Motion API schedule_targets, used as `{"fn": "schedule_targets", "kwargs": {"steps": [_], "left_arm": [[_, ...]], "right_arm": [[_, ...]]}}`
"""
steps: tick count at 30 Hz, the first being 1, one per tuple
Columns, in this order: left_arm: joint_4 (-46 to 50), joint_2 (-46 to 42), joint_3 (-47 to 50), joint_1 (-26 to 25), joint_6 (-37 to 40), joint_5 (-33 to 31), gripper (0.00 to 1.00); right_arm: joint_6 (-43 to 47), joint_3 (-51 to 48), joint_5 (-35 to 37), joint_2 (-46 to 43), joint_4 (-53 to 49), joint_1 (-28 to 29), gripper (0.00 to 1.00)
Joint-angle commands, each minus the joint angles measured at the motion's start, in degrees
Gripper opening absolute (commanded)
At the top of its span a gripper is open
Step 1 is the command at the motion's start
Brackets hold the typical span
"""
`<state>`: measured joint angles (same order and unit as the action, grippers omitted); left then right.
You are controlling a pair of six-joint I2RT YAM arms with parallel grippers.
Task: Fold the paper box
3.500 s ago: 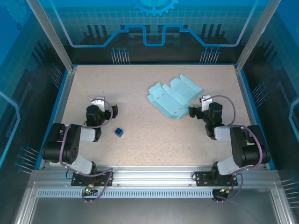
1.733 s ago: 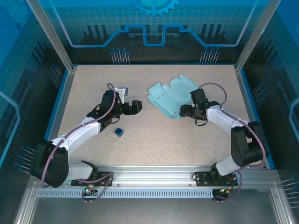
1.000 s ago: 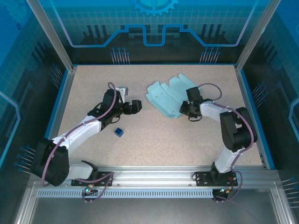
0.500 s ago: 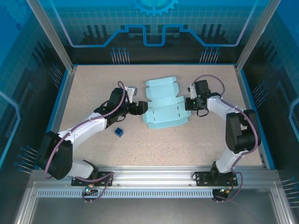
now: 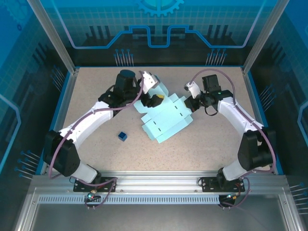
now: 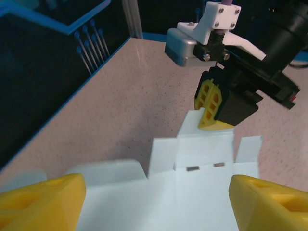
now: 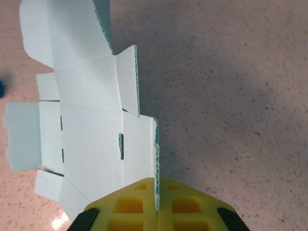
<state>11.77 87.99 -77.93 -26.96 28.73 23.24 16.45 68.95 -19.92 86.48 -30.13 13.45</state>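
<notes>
Table (image 5: 202, 144) with paper box (image 5: 166, 120), cube (image 5: 122, 136)

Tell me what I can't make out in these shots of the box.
- Top view: the far-left flap of the box is partly covered by the left gripper; whether they touch can't be told.
- Left wrist view: the box's near part is cut off by the bottom edge, and its left flaps are blurred.
- Right wrist view: the pinched edge is hidden inside the right gripper; the far flap is cut off by the top edge.

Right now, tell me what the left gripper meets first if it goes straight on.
The paper box, between its open fingers; beyond it, probably the right gripper pinching the far flap.
</notes>
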Motion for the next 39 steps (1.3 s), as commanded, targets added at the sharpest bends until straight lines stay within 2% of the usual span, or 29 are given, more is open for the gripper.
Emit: {"fn": "schedule_targets", "kwargs": {"steps": [1, 8, 16, 22, 27, 39], "left_arm": [[15.0, 3.3, -8.15, -0.4, 19.49, 4.85, 0.81], [31.62, 8.6, -21.63, -0.38, 34.37, 5.02, 0.86], [48.6, 17.33, -36.72, -0.75, 43.49, -0.15, 0.83], [56.03, 21.39, -42.73, -0.97, 46.82, -2.87, 0.75], [55.88, 22.3, -42.78, -1.09, 48.66, -5.06, 0.66], [52.92, 22.71, -42.64, -1.26, 48.41, -6.72, 0.31]], "right_arm": [[5.04, 2.03, -3.28, -2.79, -3.85, 1.78, 0.0], [8.3, 4.83, -4.02, -4.62, -7.64, 2.99, 0.0], [9.81, 7.22, -3.76, -5.15, -10.73, 4.03, 0.0], [10.14, 8.34, -2.82, -5.44, -11.71, 4.12, 0.0], [10.53, 9.03, -2.75, -5.61, -12.36, 4.21, 0.0], [10.72, 10.93, -2.43, -5.35, -13.03, 4.39, 0.0]]}}
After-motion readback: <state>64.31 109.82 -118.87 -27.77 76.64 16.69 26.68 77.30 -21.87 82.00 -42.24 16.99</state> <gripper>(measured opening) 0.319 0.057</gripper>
